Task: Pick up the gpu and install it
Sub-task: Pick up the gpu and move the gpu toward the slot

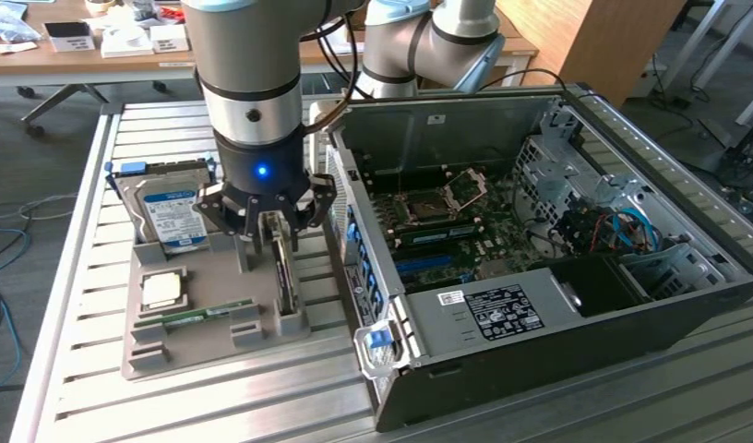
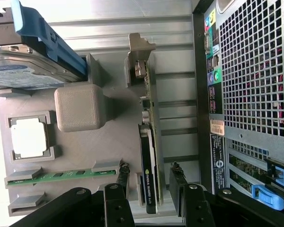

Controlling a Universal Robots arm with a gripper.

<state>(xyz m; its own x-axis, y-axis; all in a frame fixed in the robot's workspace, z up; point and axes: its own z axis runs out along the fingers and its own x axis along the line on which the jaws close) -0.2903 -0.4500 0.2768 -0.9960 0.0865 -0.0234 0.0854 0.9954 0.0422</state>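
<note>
Straddling the upright gpu (image 2: 149,156) — fingers (image 2: 177,178) spread apart, one each side w/ gaps.

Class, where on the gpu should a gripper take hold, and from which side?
Likely its upper long edge, from straight above, pinching across its flat faces: the gpu stands on edge in the gray holder, thin, both faces free.

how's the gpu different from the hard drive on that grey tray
The gpu is a thin green board with a black face; the hard drive is a thicker silver box with a blue-white label. The gpu stands on edge between the fingers of the open gripper; the hard drive leans tilted, apart from the gripper. Both sit in the grey tray.
</note>
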